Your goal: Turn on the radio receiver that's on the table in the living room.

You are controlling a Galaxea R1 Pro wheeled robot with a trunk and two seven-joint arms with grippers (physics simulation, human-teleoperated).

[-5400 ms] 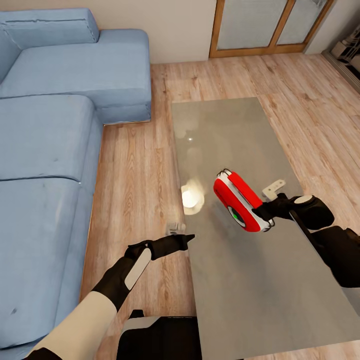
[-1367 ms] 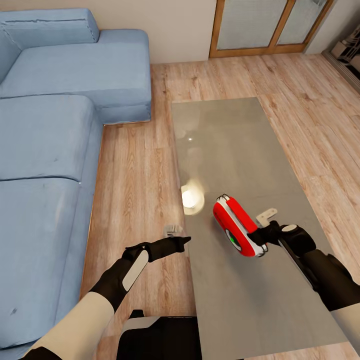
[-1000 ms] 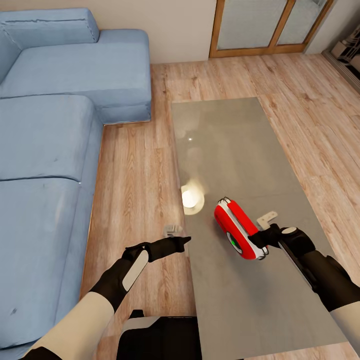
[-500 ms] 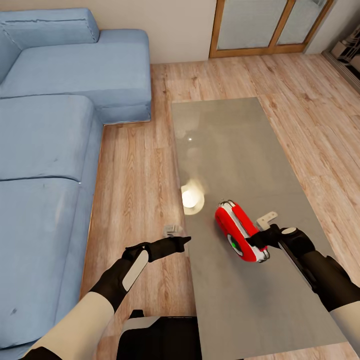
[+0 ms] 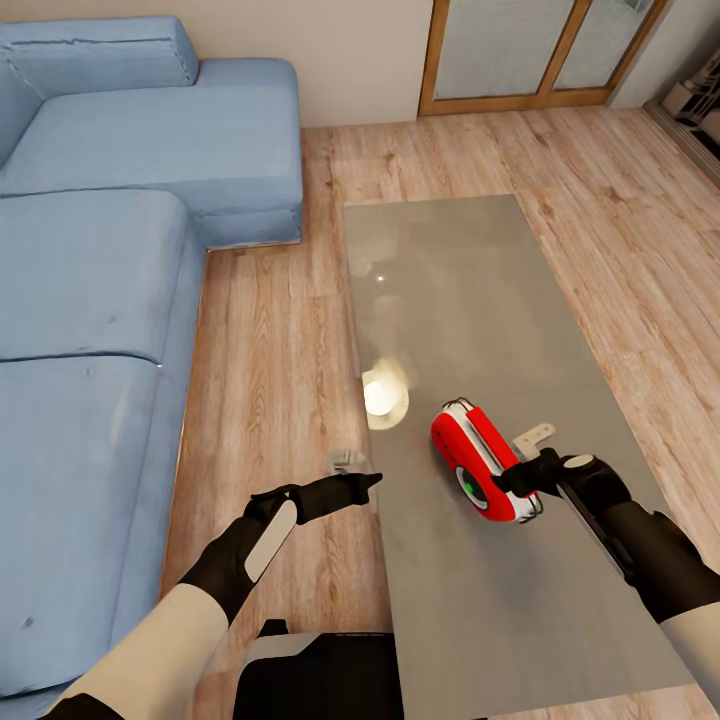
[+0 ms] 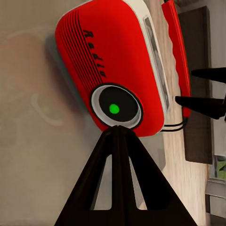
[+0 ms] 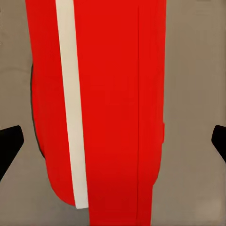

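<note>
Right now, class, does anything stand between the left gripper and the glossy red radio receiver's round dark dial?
Nothing visible does. In the left wrist view the shut left gripper points straight at the round dark dial of the glossy red radio receiver.

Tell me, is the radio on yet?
Apparently on: the radio receiver shows a green light at its dial's centre; its sound cannot be judged.

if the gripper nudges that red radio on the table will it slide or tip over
The radio probably slides: its shell looks glossy and the table top is smooth and reflective. It could rock or tip, since its corners are rounded and it looks narrow for its height. It likely stays stiff, looking like a hard casing.
</note>
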